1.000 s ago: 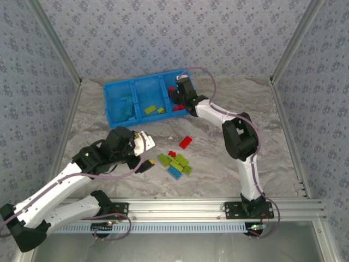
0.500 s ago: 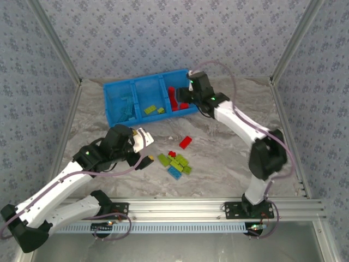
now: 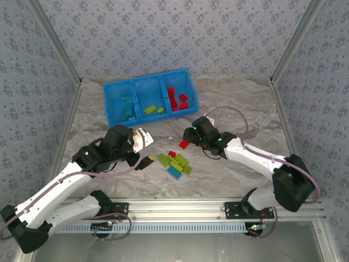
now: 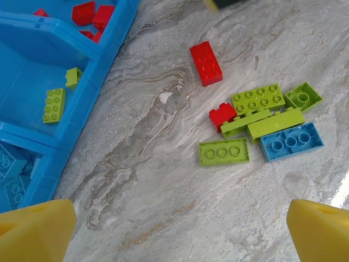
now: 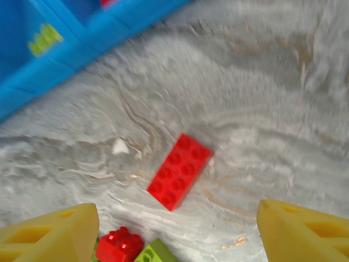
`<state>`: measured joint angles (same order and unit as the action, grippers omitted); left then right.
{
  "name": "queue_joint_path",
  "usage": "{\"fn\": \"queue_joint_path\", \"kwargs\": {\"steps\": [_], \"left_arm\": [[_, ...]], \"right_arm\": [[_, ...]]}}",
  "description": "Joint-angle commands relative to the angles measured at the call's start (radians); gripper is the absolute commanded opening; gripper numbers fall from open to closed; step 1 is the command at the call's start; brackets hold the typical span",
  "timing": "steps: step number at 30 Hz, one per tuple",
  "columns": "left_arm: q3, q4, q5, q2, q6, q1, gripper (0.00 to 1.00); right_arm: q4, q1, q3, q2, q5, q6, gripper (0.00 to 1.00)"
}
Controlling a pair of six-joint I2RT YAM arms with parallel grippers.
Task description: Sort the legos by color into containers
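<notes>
The red brick lies on the table below your right gripper's jaws, spread wide and empty. Your left gripper gapes empty.

The table held 2 red legos, 1 light blue lego and at least 4 lime green legos. 1 tray had 3 compartments: the middle held 2 green legos, the right held at least 3 red ones, and the blue ones in the left could not be counted.
</notes>
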<state>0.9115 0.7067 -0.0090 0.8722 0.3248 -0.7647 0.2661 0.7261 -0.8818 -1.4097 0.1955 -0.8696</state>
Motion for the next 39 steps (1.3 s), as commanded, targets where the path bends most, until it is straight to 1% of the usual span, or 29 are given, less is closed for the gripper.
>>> {"fn": "queue_joint_path", "kwargs": {"steps": [1, 4, 7, 15, 18, 20, 22, 27, 30, 31, 34, 37, 39], "left_arm": [[0.006, 0.001, 0.009, -0.009, 0.005, 0.008, 0.99], [0.006, 0.002, 0.007, -0.01, 0.005, 0.007, 0.99], [0.004, 0.002, 0.003, -0.007, 0.005, 0.007, 0.99], [0.01, 0.011, -0.009, 0.012, 0.002, 0.008, 0.99], [0.012, 0.014, -0.006, 0.016, 0.003, 0.007, 0.99], [0.012, 0.014, -0.006, 0.014, 0.002, 0.008, 0.99], [0.012, 0.016, -0.006, 0.017, 0.003, 0.007, 0.99], [0.016, 0.023, -0.002, 0.03, 0.003, 0.007, 0.99], [0.018, 0.025, -0.002, 0.031, 0.003, 0.007, 0.99], [0.017, 0.024, 0.0, 0.03, 0.002, 0.008, 0.99], [0.018, 0.024, -0.001, 0.025, 0.003, 0.007, 0.99], [0.018, 0.023, -0.003, 0.021, 0.003, 0.008, 0.99], [0.018, 0.023, -0.008, 0.019, 0.003, 0.007, 0.99]], "right_arm": [[0.091, 0.013, -0.071, -0.106, 0.081, -0.146, 0.78], [0.105, 0.023, -0.117, -0.197, 0.097, -0.155, 0.78], [0.116, 0.027, -0.169, -0.278, 0.084, -0.149, 0.79], [0.136, 0.041, -0.266, -0.429, 0.061, -0.079, 0.8], [0.175, 0.05, -0.294, -0.47, 0.079, -0.061, 0.75], [0.188, 0.06, -0.292, -0.48, 0.104, -0.062, 0.7], [0.192, 0.068, -0.274, -0.477, 0.119, -0.066, 0.62], [0.174, 0.058, -0.199, -0.4, 0.144, -0.087, 0.39], [0.149, 0.045, -0.134, -0.298, 0.179, -0.088, 0.29], [0.132, 0.043, -0.113, -0.26, 0.193, -0.078, 0.28], [0.009, 0.047, -0.022, -0.104, 0.239, 0.011, 0.28], [-0.202, 0.04, 0.059, 0.036, 0.234, 0.18, 0.28], [-0.309, 0.025, 0.073, 0.085, 0.204, 0.295, 0.28]]}}
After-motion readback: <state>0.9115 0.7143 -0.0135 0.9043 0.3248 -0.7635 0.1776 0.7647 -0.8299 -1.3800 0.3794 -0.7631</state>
